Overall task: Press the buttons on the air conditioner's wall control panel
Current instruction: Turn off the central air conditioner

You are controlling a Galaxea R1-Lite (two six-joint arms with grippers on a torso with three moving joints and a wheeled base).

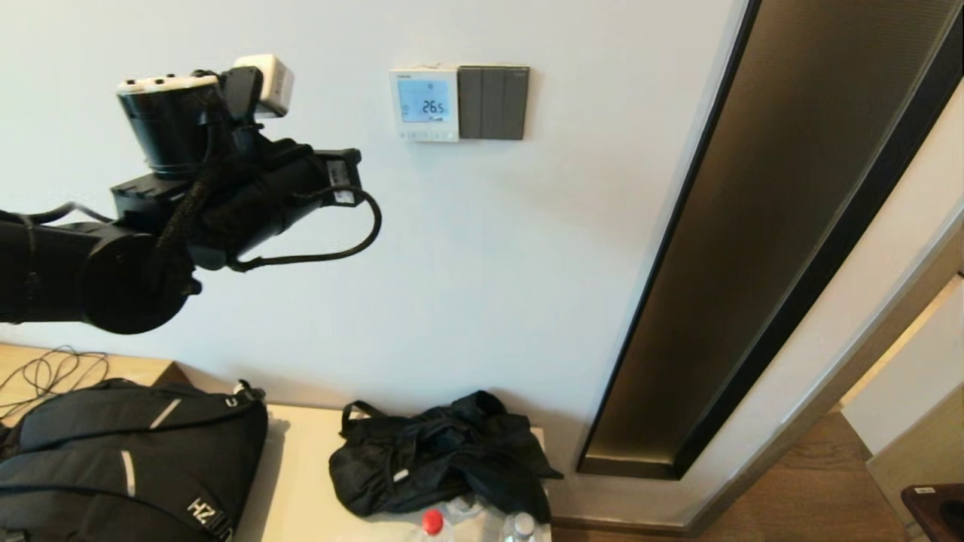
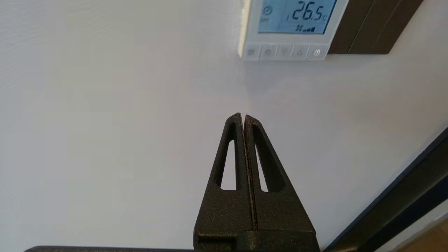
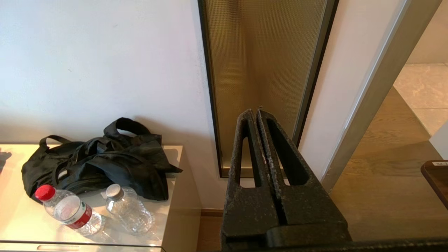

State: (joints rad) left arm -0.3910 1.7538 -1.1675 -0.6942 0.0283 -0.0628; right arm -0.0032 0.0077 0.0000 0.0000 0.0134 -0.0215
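The white air conditioner wall control panel (image 1: pixel 424 103) hangs on the wall, its blue screen reading 26.5. It also shows in the left wrist view (image 2: pixel 290 31). The row of tiny pale buttons (image 1: pixel 424 135) runs along its bottom edge (image 2: pixel 283 52). My left arm (image 1: pixel 226 196) is raised to the left of the panel and a little below it. My left gripper (image 2: pixel 243 115) is shut and empty; it points at bare wall below and left of the buttons, apart from them. My right gripper (image 3: pixel 258 111) is shut, empty and parked low, outside the head view.
A dark grey three-rocker switch plate (image 1: pixel 493 102) adjoins the panel's right side. A tall gold glass strip in a dark frame (image 1: pixel 753 248) stands to the right. Below, a pale cabinet top (image 1: pixel 301 482) holds a backpack (image 1: pixel 120 459), a black bag (image 1: pixel 437 459) and two bottles (image 3: pixel 66 210).
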